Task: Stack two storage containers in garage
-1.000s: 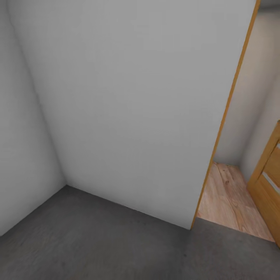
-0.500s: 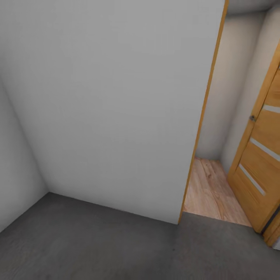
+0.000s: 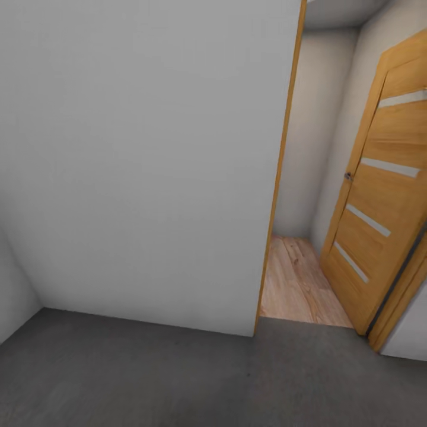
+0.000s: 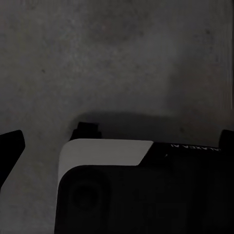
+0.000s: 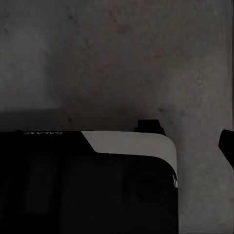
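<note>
**Robot facing a doorway in the garage, containers out of sight**

The head camera is looking at a plain pale grey wall (image 3: 148, 166) rising from the dark grey concrete floor (image 3: 178, 379). Beside the wall's wood-trimmed end, an open doorway is showing a strip of light wood plank floor (image 3: 293, 284), and a wooden door (image 3: 379, 196) with pale inset bars is standing open at the far side of that gap. Both wrist cameras are pointing down at mottled concrete, with the robot's dark and white base (image 4: 141, 190) lying below them. Whether either hand is open or closed cannot be told. Where the two storage containers are cannot be told either.
</note>
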Robot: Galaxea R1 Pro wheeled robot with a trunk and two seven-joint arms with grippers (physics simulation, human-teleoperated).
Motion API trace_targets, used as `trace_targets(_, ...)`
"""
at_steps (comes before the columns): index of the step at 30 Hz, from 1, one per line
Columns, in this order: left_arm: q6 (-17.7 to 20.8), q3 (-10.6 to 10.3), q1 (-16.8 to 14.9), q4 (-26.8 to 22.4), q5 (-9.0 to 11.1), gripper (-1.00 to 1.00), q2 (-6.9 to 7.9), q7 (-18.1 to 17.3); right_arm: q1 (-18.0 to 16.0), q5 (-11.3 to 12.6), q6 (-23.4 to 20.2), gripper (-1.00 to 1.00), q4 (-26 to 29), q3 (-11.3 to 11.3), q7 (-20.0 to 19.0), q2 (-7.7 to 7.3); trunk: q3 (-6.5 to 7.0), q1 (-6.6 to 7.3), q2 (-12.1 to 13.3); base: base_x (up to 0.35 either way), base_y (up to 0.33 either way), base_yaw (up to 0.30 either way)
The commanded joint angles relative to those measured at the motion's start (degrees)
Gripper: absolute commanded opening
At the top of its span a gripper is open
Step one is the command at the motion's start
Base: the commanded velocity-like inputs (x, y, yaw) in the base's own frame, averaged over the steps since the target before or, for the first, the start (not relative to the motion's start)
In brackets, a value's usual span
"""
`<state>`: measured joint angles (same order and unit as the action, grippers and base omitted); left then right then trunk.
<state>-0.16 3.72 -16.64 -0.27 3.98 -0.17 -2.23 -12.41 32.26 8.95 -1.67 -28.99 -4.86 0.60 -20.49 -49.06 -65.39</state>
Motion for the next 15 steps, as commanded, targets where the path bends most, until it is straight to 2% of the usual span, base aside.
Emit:
trace_targets(1, -0.02, 0.34, -0.03, 0.01, 0.42, 1.00, 0.00, -0.23, -0.08, 0.61, 0.28, 1.00, -0.18, -0.36, -0.33, 0.03, -0.06, 0.00, -0.04, 0.000, 0.000, -0.255)
trace_targets(15, -0.02, 0.34, -0.05, 0.01, 0.42, 1.00, -0.01, -0.23, -0.08, 0.54, 0.28, 1.00, -0.18, -0.36, -0.40, 0.10, -0.06, 0.00, -0.04, 0.000, 0.000, -0.273)
